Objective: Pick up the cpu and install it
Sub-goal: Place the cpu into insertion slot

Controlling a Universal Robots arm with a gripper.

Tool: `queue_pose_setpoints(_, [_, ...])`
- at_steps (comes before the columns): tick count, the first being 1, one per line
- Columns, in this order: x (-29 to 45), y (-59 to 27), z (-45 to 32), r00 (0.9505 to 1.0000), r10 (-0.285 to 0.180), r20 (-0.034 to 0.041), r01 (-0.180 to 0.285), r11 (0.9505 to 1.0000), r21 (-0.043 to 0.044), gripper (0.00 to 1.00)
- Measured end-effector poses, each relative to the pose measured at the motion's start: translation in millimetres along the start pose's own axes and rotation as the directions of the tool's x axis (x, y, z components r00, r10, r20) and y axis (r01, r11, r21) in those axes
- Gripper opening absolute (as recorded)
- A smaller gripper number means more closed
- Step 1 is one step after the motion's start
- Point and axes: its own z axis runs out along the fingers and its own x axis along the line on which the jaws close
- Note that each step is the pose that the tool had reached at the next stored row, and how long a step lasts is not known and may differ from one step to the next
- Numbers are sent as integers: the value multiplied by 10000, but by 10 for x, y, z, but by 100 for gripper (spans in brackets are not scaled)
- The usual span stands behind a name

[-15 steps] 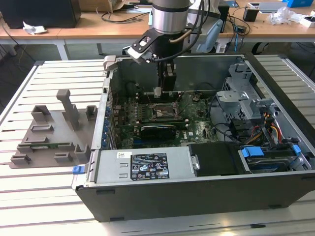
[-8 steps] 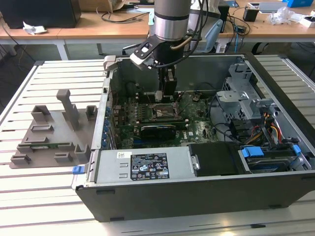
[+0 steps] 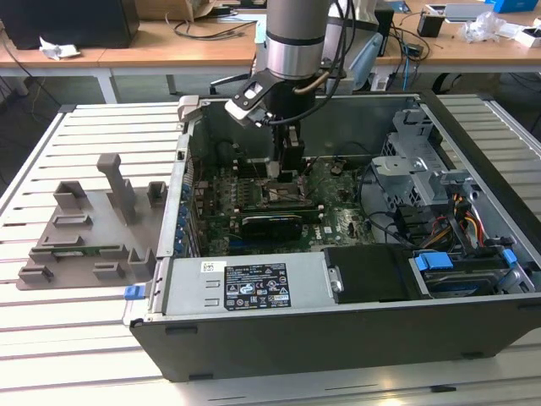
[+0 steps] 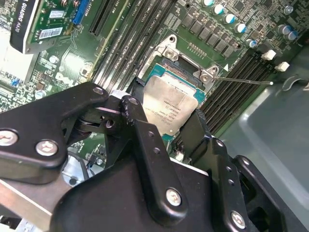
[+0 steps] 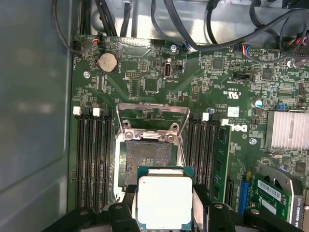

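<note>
The cpu (image 5: 164,202), a thin square chip with a shiny silver top and pale rim, sits between my gripper's (image 5: 164,205) two black fingers (image 5: 128,200), which are shut on its edges. It hangs a little above the motherboard, overlapping one edge of the dark open socket (image 5: 147,157). The socket's metal load frame (image 5: 152,112) is swung open. In the second wrist view the cpu (image 4: 174,102) lies tilted over the socket's frame (image 4: 169,50), with my gripper (image 4: 169,123) around it. In the exterior view my gripper (image 3: 286,167) reaches down into the open computer case (image 3: 355,338).
Memory slots (image 5: 89,159) flank the socket on both sides. A finned heat sink (image 5: 289,129) and cables (image 5: 217,29) lie nearby. A drive cage (image 3: 423,161) and power supply (image 3: 254,288) fill the case's edges. A grey slotted holder block (image 3: 84,228) rests on the slatted table (image 3: 51,338) at the exterior view's left.
</note>
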Motion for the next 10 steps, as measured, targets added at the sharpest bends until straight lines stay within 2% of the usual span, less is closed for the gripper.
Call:
queue_pose_setpoints(6, [2,8,67,10000,5,1,-5,10000,1,55])
queue_pose_setpoints(10, [4,15,143,10000,19,0,-19,10000,1,55])
